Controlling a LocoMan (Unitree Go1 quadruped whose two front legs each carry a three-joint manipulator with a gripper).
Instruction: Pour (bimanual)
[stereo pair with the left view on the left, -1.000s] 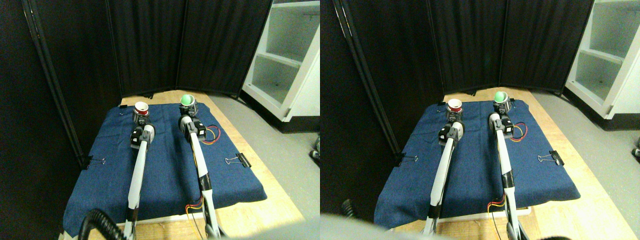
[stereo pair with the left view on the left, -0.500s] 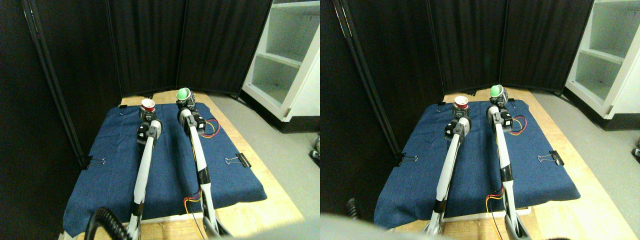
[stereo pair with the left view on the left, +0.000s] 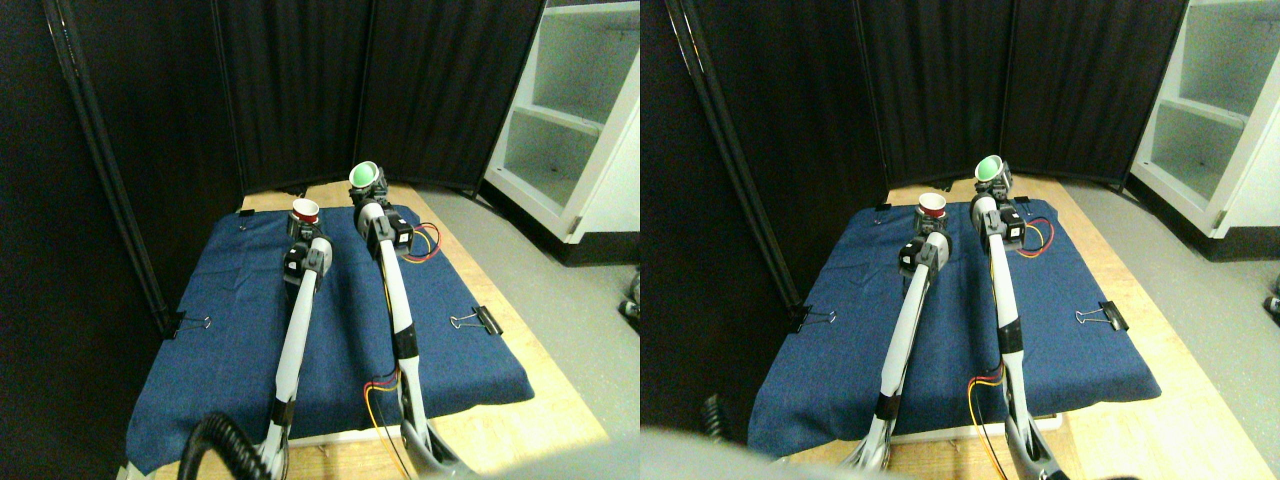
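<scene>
While both arms reach out over the blue cloth, I see my left gripper clenched around a small red cup with a white rim, held upright above the far part of the cloth. My right gripper grasps a green cup, raised higher than the red one and tipped so its mouth leans toward the left. The two cups sit near each other but apart, the green one up and to the right of the red. Red and yellow wires loop beside the right arm. A binder clip pins the cloth's right edge to the wooden board, and another clip holds the left edge. Black curtain panels stand behind, with a white shelf unit off to the right.
</scene>
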